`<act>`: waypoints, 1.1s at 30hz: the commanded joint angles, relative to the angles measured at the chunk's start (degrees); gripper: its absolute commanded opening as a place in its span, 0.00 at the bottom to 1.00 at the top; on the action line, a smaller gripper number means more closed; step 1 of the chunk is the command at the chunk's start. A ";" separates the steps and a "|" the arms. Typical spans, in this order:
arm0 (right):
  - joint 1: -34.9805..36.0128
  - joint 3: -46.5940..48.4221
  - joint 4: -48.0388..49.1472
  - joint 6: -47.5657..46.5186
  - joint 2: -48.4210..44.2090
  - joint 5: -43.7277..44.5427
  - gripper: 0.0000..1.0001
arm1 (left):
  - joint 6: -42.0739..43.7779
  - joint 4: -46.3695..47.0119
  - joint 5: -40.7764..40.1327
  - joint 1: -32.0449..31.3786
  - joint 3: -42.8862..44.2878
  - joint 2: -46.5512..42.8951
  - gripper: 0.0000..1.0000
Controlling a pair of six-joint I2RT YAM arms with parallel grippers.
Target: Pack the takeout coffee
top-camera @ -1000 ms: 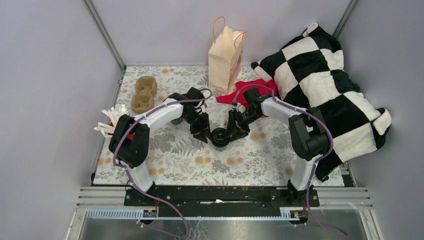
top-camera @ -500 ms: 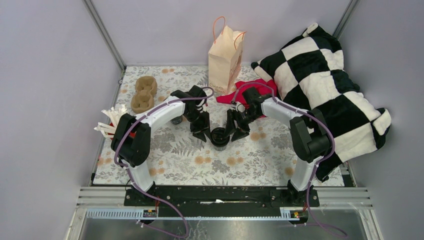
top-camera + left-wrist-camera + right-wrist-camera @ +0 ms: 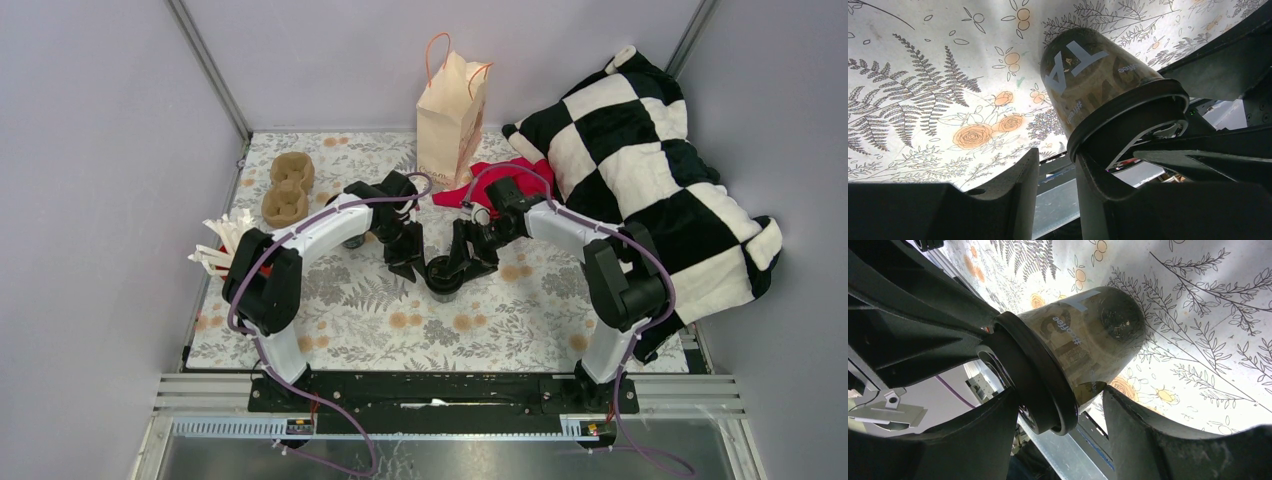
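The takeout coffee (image 3: 440,274) is a small dark cup with a black lid, and it looks upright on the floral cloth at mid-table. My left gripper (image 3: 409,262) is at its left and my right gripper (image 3: 465,262) at its right. In the left wrist view the cup (image 3: 1088,75) lies beyond the left gripper (image 3: 1058,162), whose jaws are apart with nothing between them. One finger (image 3: 1098,195) touches the lid's rim. In the right wrist view the right gripper (image 3: 1060,407) stands open around the cup (image 3: 1083,340), with a gap at the far finger (image 3: 1148,435).
A tan paper bag (image 3: 452,120) stands upright at the back. Beside it lie a red cloth (image 3: 500,180) and a big checkered pillow (image 3: 650,170). A brown cardboard cup tray (image 3: 287,187) and white straws (image 3: 222,243) are at the left.
The right jaws have widened around the cup. Both grippers and the cup have hardly moved.
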 commanded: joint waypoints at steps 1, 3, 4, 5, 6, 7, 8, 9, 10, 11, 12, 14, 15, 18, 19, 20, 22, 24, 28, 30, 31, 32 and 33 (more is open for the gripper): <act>-1.13 -2.90 3.11 -0.98 -3.63 -1.20 0.69 | 0.54 0.94 -4.54 -0.36 1.30 -2.02 0.37; -1.72 -3.87 3.90 -1.32 -3.90 -1.95 0.71 | 0.41 0.60 -4.62 -0.36 1.67 -2.57 0.40; -2.06 -3.93 4.09 -1.57 -3.75 -2.21 0.71 | 0.39 0.48 -4.70 -0.36 1.84 -2.84 0.41; -2.19 -3.98 4.14 -1.77 -3.55 -2.33 0.71 | 0.29 0.37 -4.72 -0.30 2.00 -3.08 0.41; -2.28 -4.02 4.31 -1.99 -3.28 -2.69 0.71 | 0.25 0.27 -4.67 -0.35 2.20 -3.28 0.42; -2.45 -4.02 4.35 -2.27 -2.98 -3.19 0.71 | 0.21 0.08 -4.57 -0.36 2.35 -3.42 0.43; -2.52 -4.07 4.34 -2.47 -2.72 -3.50 0.71 | 0.20 -0.19 -4.54 -0.36 2.75 -3.52 0.44; -2.63 -4.11 4.29 -2.72 -2.57 -3.58 0.71 | 0.19 -0.50 -4.54 -0.36 3.05 -3.65 0.45; -2.72 -4.11 4.20 -2.98 -2.54 -3.59 0.70 | 0.21 -0.85 -4.65 -0.36 3.48 -3.89 0.45; -2.74 -4.19 4.21 -3.24 -2.58 -3.63 0.70 | 0.25 -1.15 -4.63 -0.32 3.80 -4.17 0.46; -2.85 -4.28 4.15 -3.48 -2.62 -3.78 0.70 | 0.29 -1.47 -4.58 -0.23 4.06 -4.57 0.48; -2.84 -4.29 4.09 -3.89 -2.63 -4.29 0.70 | 0.36 -1.67 -4.27 0.09 4.53 -5.60 0.51; -2.88 -4.29 4.09 -4.02 -2.57 -4.56 0.70 | 0.26 -1.67 -4.02 0.37 4.62 -6.05 0.53; -2.84 -4.14 3.75 -4.50 -2.18 -4.78 0.70 | 0.56 -2.01 -2.82 1.15 3.95 -7.19 0.56; -2.85 -4.05 3.75 -4.70 -2.07 -4.60 0.70 | 0.46 -1.71 -2.59 1.32 3.09 -7.80 0.57; -2.84 -3.92 3.70 -4.81 -1.91 -4.56 0.70 | 0.47 -1.26 -2.11 1.57 2.07 -7.96 0.58; -2.88 -3.34 3.81 -4.80 -1.31 -4.87 0.70 | 0.90 -0.79 -1.73 2.03 0.23 -7.87 0.58; -2.75 -2.84 4.54 -4.55 -0.85 -5.43 0.70 | 1.19 0.78 -2.02 2.47 -2.24 -7.85 0.57; -2.75 -1.16 4.13 -4.48 -0.45 -5.08 0.72 | 1.09 2.18 -2.16 3.00 -5.05 -8.16 0.55; -2.76 -1.13 4.18 -4.28 -0.56 -4.53 0.74 | 1.02 3.29 -2.34 2.98 -5.27 -9.72 0.58; -2.75 -1.02 4.14 -4.14 -0.41 -4.03 0.74 | 1.00 3.60 -2.58 2.98 -5.22 -10.38 0.58; -2.75 -0.78 3.98 -4.05 -0.22 -2.96 0.74 | 1.15 3.63 -2.91 3.02 -5.02 -10.76 0.58; -2.79 -0.60 3.98 -3.85 -0.15 -1.50 0.75 | 1.44 3.42 -3.39 3.02 -4.52 -10.94 0.59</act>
